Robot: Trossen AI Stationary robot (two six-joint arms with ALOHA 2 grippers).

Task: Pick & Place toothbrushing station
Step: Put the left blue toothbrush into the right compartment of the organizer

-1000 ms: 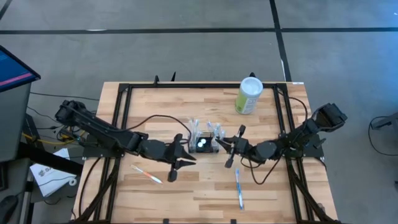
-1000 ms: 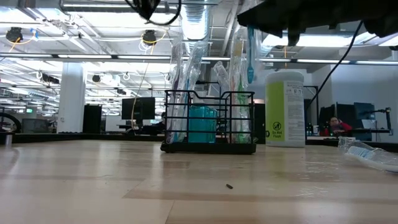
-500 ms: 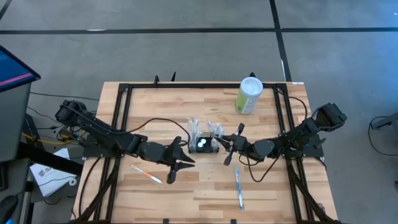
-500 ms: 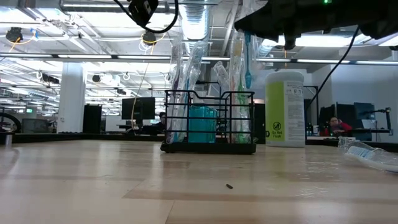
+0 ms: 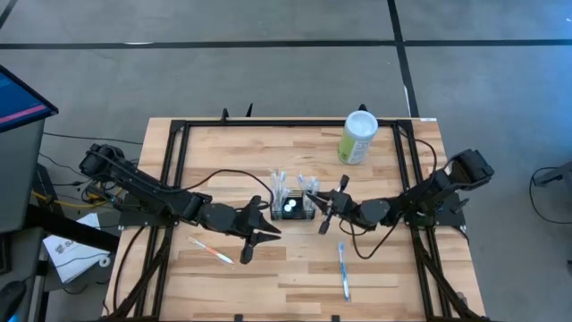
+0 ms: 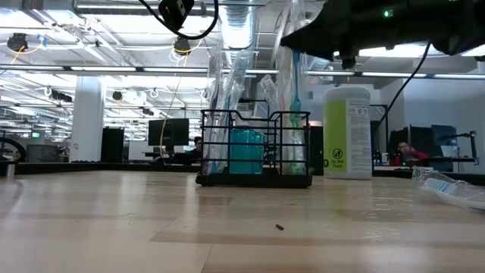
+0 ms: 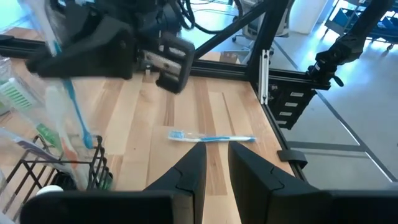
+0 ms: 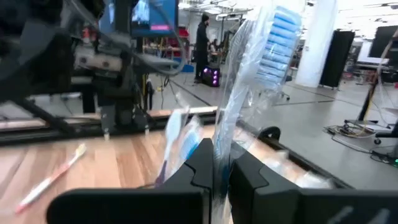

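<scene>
1. Over the caddy's right end, the right pincer (image 5: 323, 207) was clamped on a wrapped blue toothbrush (image 8: 249, 81), pinched between its 2 fingers (image 8: 202, 163), head up, seemingly so the handle could drop into a slot.
2. Just beneath it stood the toothbrushing station (image 5: 294, 205), a black wire caddy near the bench (image 5: 268, 277) centre, already holding several upright brushes and a teal cup (image 6: 246, 152).
3. Left of the caddy, the left pincer (image 5: 251, 234) hovered empty with its fingers narrowly parted, apparently waiting.
4. Farther out, a loose blue toothbrush (image 5: 342, 270) lay at the front right and a pink toothbrush (image 5: 212, 250) at the front left, probably next to go in.
5. At the back right stood a green canister (image 5: 358, 138), well apart.
</scene>
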